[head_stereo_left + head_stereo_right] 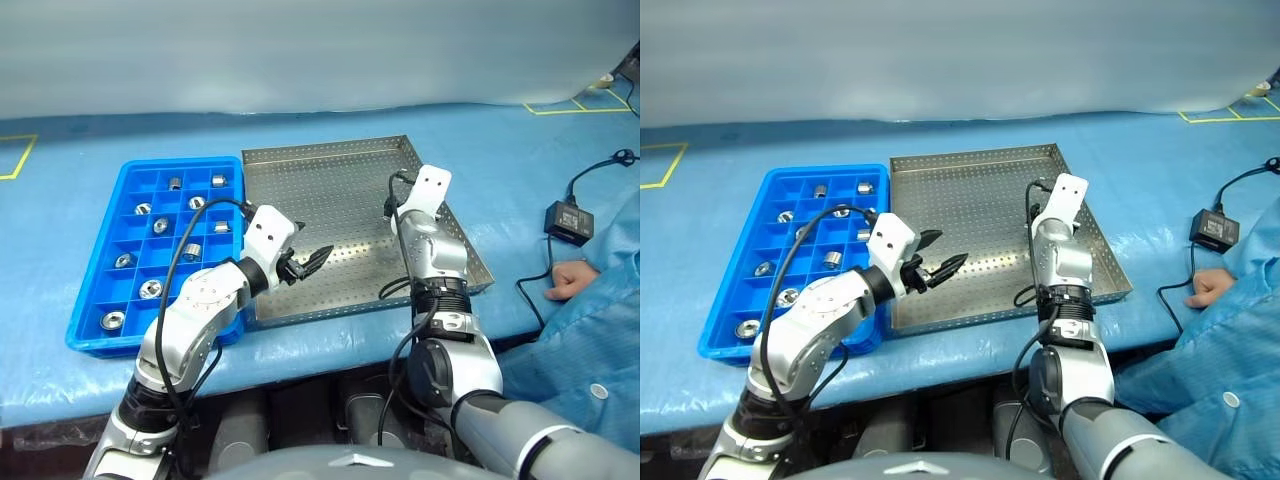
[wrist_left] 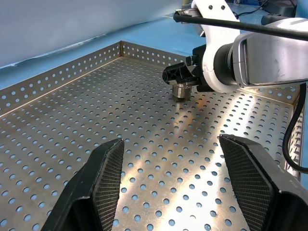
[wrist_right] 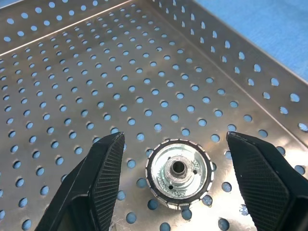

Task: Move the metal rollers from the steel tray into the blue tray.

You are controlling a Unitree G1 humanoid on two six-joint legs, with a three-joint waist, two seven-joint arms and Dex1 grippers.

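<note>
Right wrist view: a metal roller (image 3: 179, 173) stands hole-up between the spread fingers of the right gripper (image 3: 179, 190) near the steel tray's (image 1: 300, 160) right edge, the left gripper (image 2: 185, 185), fingers also spread, out of view

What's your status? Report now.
Both tools open: left tool empty over steel tray, right tool straddling last metal roller. Blue tray holds the others. Nothing in the way.

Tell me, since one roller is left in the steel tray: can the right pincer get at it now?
Probably yes. The right pincer stands open with the roller between its fingers on the steel tray, nothing in between.
</note>
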